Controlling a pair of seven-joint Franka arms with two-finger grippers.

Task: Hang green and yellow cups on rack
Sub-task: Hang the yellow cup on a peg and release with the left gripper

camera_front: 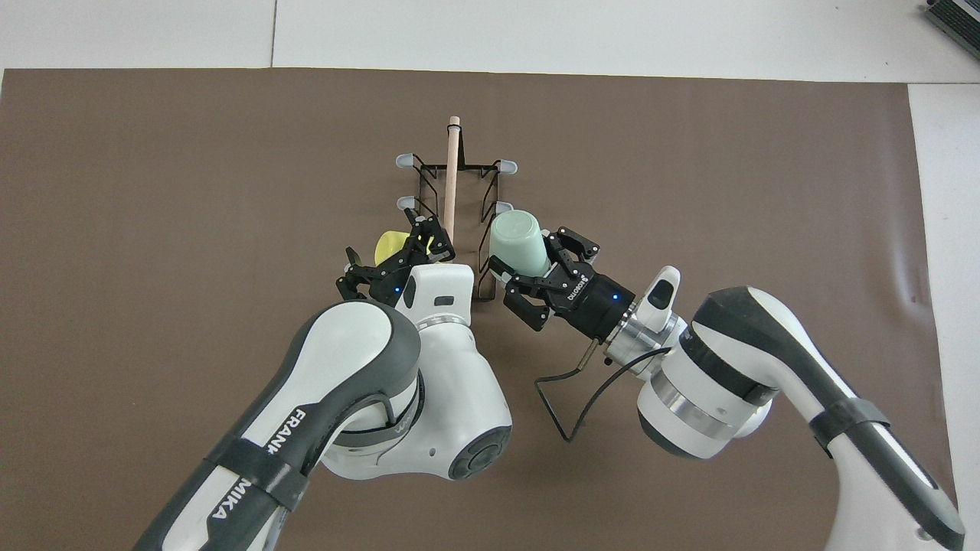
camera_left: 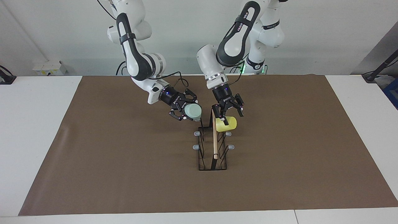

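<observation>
Cups first: we see the yellow cup [camera_left: 226, 124] lying on its side on the rack [camera_left: 212, 146], on the prong nearest the robots toward the left arm's end. Our left gripper [camera_left: 228, 112] hangs just above it with fingers spread, off the cup. Our right gripper [camera_left: 186, 109] is clamped on the green cup [camera_left: 192, 112], tilted, over the nearest prong at the rack's edge toward the right arm's end. The rack stands mid-table on the brown mat [camera_left: 124, 155].
</observation>
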